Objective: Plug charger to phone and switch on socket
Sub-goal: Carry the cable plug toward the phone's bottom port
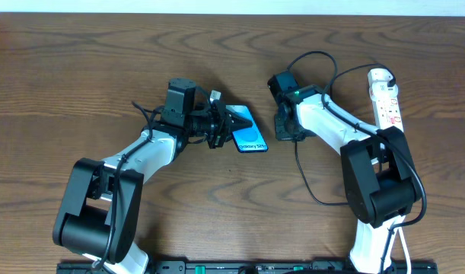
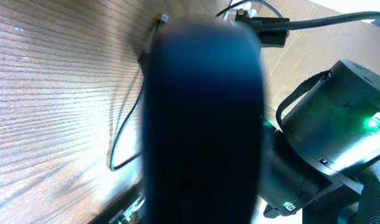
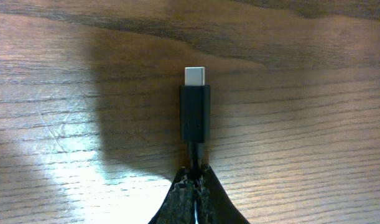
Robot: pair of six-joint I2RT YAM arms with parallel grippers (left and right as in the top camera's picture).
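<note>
The phone (image 1: 249, 129), its blue screen facing up, is held tilted in the air above the middle of the table with its left edge between the fingers of my left gripper (image 1: 229, 125). In the left wrist view it is a dark blur (image 2: 202, 124) that fills the centre and hides the fingers. My right gripper (image 1: 282, 129) is just right of the phone. It is shut (image 3: 194, 180) on the charger cable, and the black plug with its silver tip (image 3: 194, 112) sticks out over the wood. The white socket (image 1: 386, 95) lies at the far right.
The slack of the charger cable (image 1: 308, 183) loops over the table in front of the right arm and shows on the wood in the left wrist view (image 2: 124, 130). The right arm's wrist with a green light (image 2: 339, 124) is close beside the phone.
</note>
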